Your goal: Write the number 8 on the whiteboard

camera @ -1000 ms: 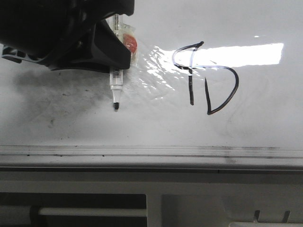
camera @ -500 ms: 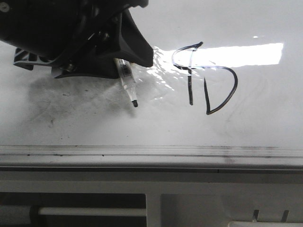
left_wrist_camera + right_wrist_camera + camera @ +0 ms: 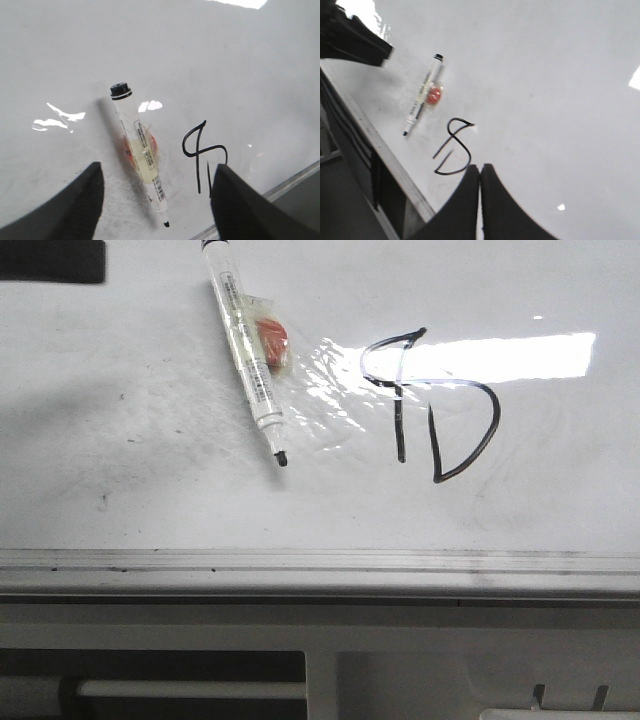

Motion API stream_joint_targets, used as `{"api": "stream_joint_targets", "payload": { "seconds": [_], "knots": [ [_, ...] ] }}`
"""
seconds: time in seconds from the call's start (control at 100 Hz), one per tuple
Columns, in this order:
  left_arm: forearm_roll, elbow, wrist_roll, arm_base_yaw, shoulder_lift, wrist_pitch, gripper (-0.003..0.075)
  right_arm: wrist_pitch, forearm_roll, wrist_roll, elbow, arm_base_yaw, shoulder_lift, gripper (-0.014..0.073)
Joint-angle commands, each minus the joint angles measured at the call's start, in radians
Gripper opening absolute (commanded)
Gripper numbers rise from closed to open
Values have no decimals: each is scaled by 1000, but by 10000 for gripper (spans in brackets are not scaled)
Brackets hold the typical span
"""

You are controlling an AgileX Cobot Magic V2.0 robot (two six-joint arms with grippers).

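Front view: marker lies loose on the glossy whiteboard, uncapped tip towards the silver edge strip, a red-orange sticker under clear plastic on the board beside its barrel. The number 8, thin black and malformed, sits just beside it.

Left wrist view: left gripper jaws spread wide, empty, above the marker.

Right wrist view: right gripper jaws pressed together, holding nothing, near the number 8.

Black number 8 — white whiteboard
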Motion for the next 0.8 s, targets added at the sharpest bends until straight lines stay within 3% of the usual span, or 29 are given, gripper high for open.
{"api": "stream_joint_targets", "payload": {
  "seconds": [0.0, 0.11, 0.36, 0.79],
  "knots": [
    [37, 41, 8, -1, -132, 24, 250, -55, -77, 9, 65, -8, -88, -43],
    [37, 130, 8, -1, -285, 28, -20, -71, -55, 9, 151, -8, -197, -43],
    [29, 227, 8, -1, -495, 52, -20, -95, -33, 9, 212, -8, -276, -43],
    [17, 248, 8, -1, -509, 50, -20, -87, -33, 9, 212, -8, -276, -43]
  ]
}}
